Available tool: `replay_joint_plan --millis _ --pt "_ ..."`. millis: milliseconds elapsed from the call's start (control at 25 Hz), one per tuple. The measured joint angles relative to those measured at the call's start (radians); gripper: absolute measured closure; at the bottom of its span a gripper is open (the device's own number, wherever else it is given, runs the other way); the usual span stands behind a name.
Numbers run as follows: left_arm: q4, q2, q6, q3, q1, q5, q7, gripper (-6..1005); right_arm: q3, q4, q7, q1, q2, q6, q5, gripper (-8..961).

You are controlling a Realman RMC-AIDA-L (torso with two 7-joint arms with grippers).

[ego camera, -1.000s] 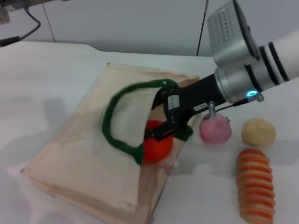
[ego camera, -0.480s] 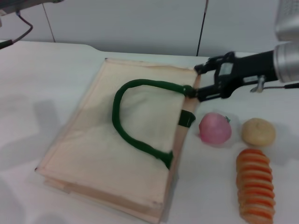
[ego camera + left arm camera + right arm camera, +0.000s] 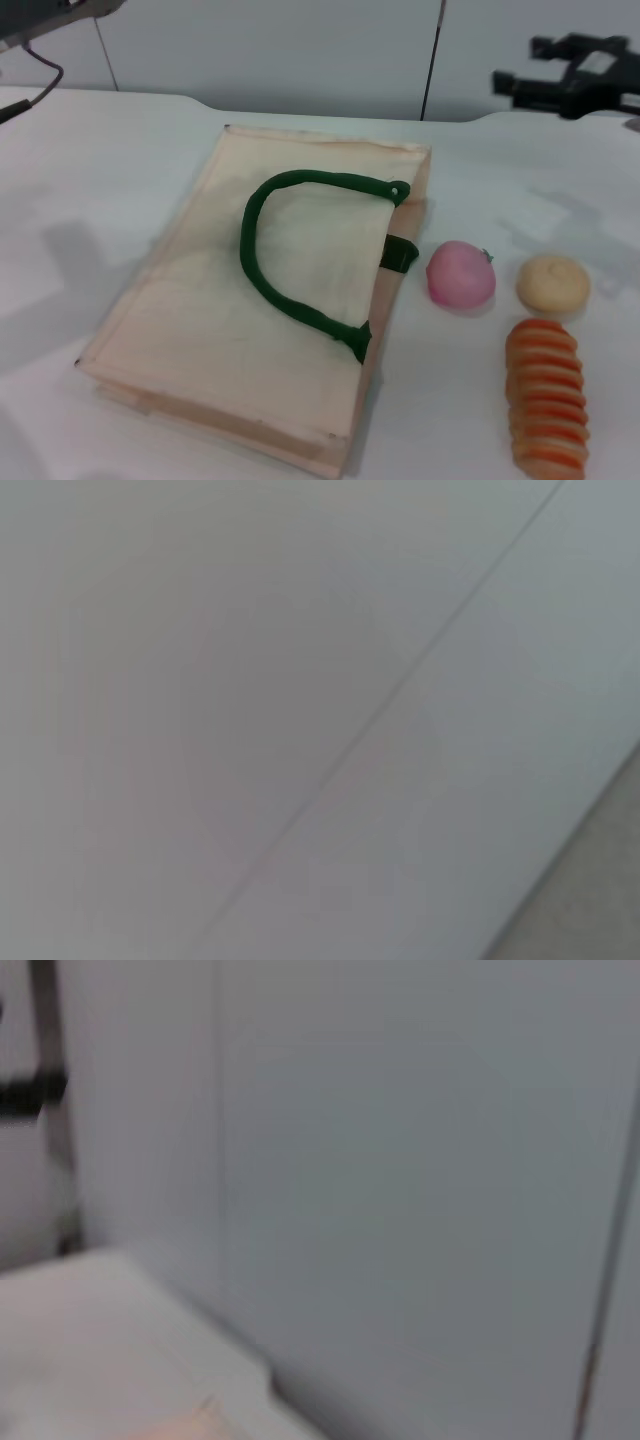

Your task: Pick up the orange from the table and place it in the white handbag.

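Note:
The white handbag (image 3: 200,300) lies flat on the table in the head view, its dark green handle (image 3: 258,265) looped over its top face. The orange is hidden; no part of it shows in any view. My right gripper (image 3: 522,66) is open and empty, raised at the far right, well above and behind the bag's opening. Of my left arm only a dark part shows at the far left corner (image 3: 40,15). Both wrist views show mostly wall and a bit of table edge.
To the right of the bag lie a small pink round fruit (image 3: 460,274), a beige round item (image 3: 552,283) and an orange-and-cream striped roll (image 3: 545,405). The white table (image 3: 90,170) ends at the wall behind.
One second ago my right gripper held the orange at the bag's lifted opening. It has let go, drawn back up and to the right; the bag has settled flat with the orange out of sight.

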Motion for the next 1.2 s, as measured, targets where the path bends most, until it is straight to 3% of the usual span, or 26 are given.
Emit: replay_joint_plan --millis 240,400,640,960,1200 --pt "-0.005 -0.041 -0.047 0.0 0.043 -0.086 0.131 352 0.016 0.072 -0.204 -0.088 0.0 -0.013 0.288 171" --pt "-0.007 -0.081 -0.068 -0.001 0.075 -0.158 0.284 352 0.016 0.131 -0.318 -0.124 0.002 -0.035 0.422 171" --pt "0.023 -0.131 -0.158 -0.01 0.12 -0.211 0.541 352 0.018 0.314 -0.592 -0.147 0.003 -0.095 0.648 172" --pt "0.241 -0.136 -0.258 -0.013 0.229 -0.377 0.93 352 0.019 0.52 -0.853 -0.168 0.004 -0.1 0.968 173" --pt "0.386 -0.136 -0.293 -0.013 0.288 -0.463 1.201 352 0.019 0.555 -0.888 -0.185 0.004 -0.105 1.02 173"
